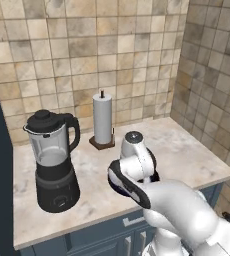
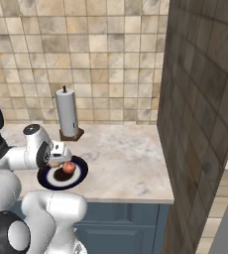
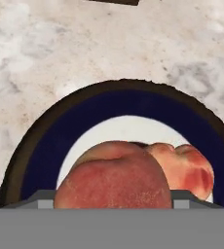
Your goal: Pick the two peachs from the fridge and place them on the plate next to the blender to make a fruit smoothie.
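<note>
On the marble counter (image 2: 121,154), just right of the blender (image 1: 53,160), sits the navy plate (image 2: 79,174) w/ pale centre; both peaches are over it. Near peach (image 3: 114,177) sits right at the gripper (image 2: 53,161), far peach (image 3: 184,170) lies beside it, touching or nearly so, on the plate's white middle. Fruits are roundish, no clear long axis; the near one's crease runs across its top in hand view. Jaw state: fingertips visible on both sides of the near peach, so it looks clamped between them. Right base view shows both peaches over the plate next to the hand. Paper towel roll (image 1: 102,119) stands upright on a brown base behind the plate. Counter is pale veined stone over blue cabinets (image 2: 121,218); beige tile wall (image 1: 87,50) behind, darker tiled wall to the right.
</note>
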Controlling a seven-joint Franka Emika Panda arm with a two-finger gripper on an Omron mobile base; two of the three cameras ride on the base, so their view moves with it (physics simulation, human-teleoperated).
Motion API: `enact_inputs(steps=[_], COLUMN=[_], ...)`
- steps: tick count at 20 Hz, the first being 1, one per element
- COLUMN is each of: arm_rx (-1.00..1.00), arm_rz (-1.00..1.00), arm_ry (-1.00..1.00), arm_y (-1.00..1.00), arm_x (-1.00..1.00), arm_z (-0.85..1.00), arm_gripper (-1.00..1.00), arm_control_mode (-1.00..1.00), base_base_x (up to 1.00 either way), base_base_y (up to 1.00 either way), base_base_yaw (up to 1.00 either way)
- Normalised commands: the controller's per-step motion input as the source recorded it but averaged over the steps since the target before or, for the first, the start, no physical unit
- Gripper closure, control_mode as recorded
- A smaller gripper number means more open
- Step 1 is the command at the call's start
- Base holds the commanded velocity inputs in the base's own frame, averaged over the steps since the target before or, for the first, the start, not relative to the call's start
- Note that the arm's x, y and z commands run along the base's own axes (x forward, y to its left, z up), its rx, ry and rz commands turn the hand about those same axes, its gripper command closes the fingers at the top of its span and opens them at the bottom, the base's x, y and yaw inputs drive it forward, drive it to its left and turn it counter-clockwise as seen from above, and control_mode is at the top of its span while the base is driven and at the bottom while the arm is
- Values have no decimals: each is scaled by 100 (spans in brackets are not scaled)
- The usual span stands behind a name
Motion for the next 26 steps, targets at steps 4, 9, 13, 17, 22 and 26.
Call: enact_inputs(steps=[4, 9, 13, 17, 22, 26], arm_rx=[-2, 0, 0, 0, 2, 2], arm_rz=[0, 0, 0, 0, 0, 0], arm_ry=[0, -5, -18, -31, -36, -38], arm_y=[8, 0, -12, -45, -61, -62], arm_x=[40, -5, -79, -100, -100, -100], arm_z=[-3, 35, 78, 85, 99, 100], arm_gripper=[-100, -100, -100, -100, -100, -100], arm_control_mode=[-100, -100, -100, -100, -100, -100], base_base_x=[0, 0, 0, 0, 0, 0], base_base_y=[0, 0, 0, 0, 0, 0], base_base_yaw=[0, 0, 0, 0, 0, 0])
